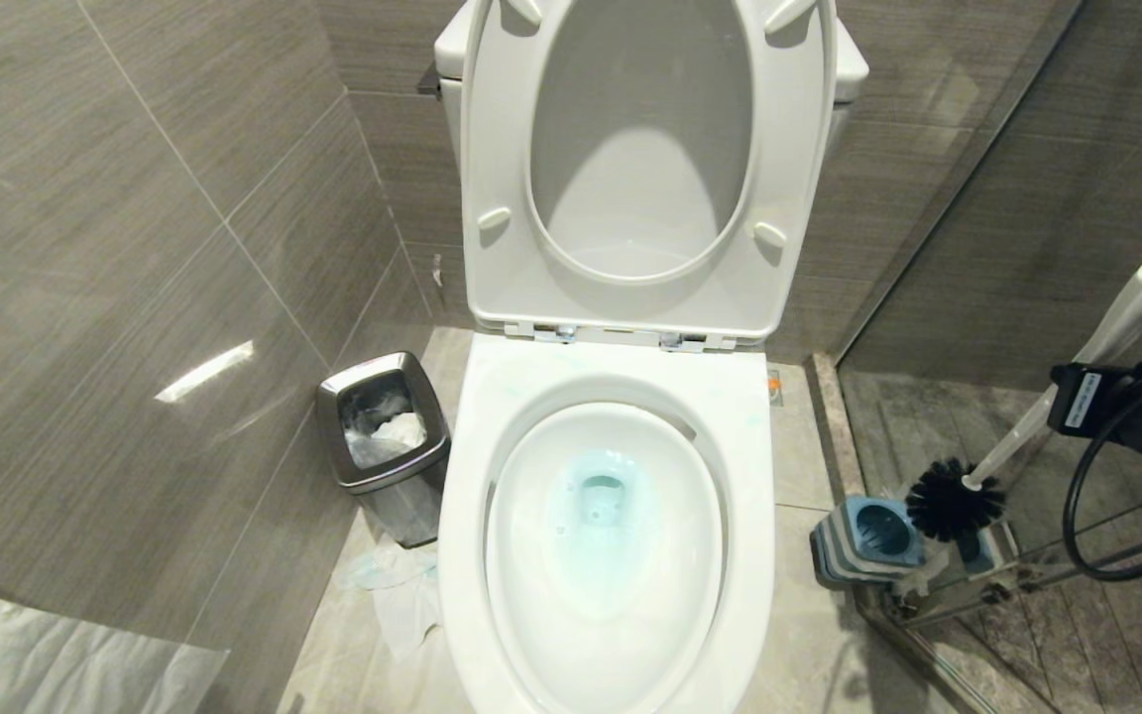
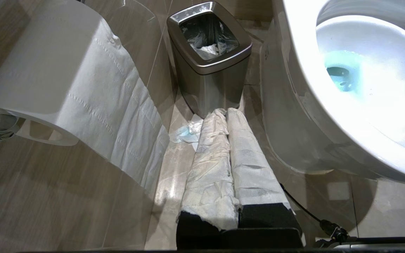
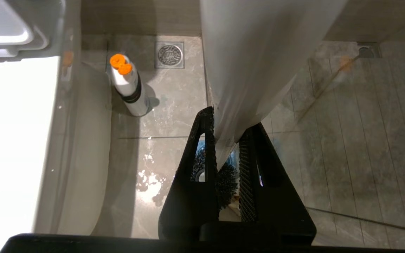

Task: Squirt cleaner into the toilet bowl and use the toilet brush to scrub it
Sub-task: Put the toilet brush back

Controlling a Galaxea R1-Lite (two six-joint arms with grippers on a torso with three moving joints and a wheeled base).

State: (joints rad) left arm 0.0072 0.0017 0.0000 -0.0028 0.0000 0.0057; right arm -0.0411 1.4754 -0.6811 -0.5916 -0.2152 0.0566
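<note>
My right claw (image 3: 227, 154) is clamped on the white handle of the toilet brush (image 1: 1032, 421), whose black bristles hang just above the blue-topped holder (image 1: 863, 540) on the floor, right of the toilet bowl (image 1: 606, 555). Blue-tinted water sits in the basin, seat raised. My left claw (image 2: 229, 158), paper-wrapped, is fully closed and empty near the steel bin (image 2: 209, 52).

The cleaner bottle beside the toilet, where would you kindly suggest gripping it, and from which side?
Probably around the bottle's straight body below the orange cap, from the open floor side. It stands upright close to the toilet, and the cap looks too narrow and uneven.
</note>
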